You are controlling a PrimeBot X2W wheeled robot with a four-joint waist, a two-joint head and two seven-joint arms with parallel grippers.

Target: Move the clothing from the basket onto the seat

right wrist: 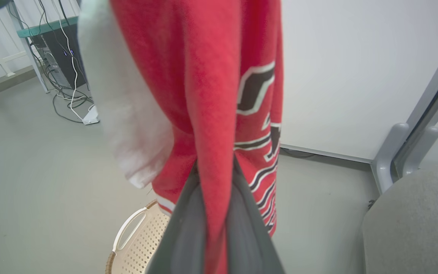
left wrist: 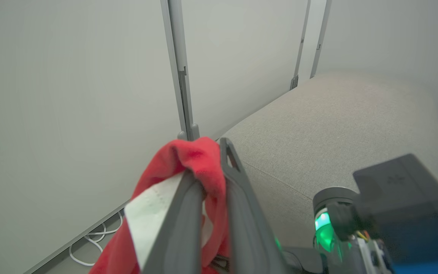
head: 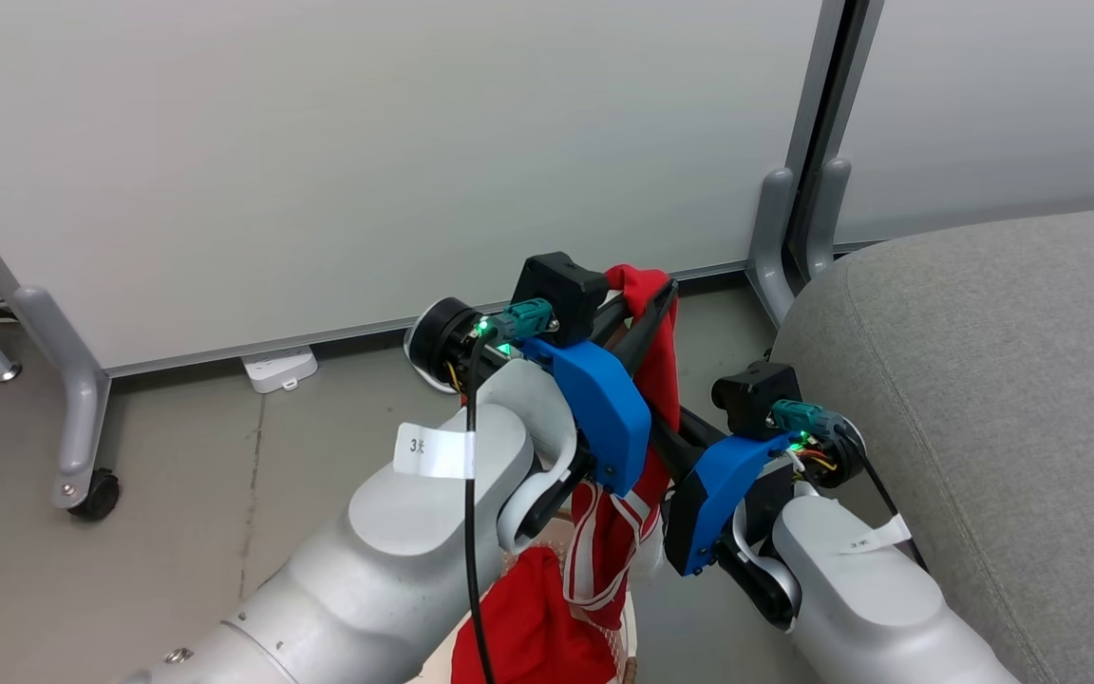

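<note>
Above basket (right wrist: 135,236), red clothing (right wrist: 211,95) hangs: white stripes, seemingly dark lettering, blurred.

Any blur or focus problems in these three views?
Head view: sharp, evenly lit. Left wrist view: the dark boxy housing at lower right is blurred. Right wrist view: the bright red striped garment, close to the lens, is soft.

The clothing (right wrist: 211,95) is hanging directly above the basket (right wrist: 139,236). The seat (head: 984,399) is sitting to the basket's right. A partition wall (head: 367,142) is standing behind the basket, and a power strip (head: 279,369) is lying behind-left of it, on the floor (head: 177,494).
</note>
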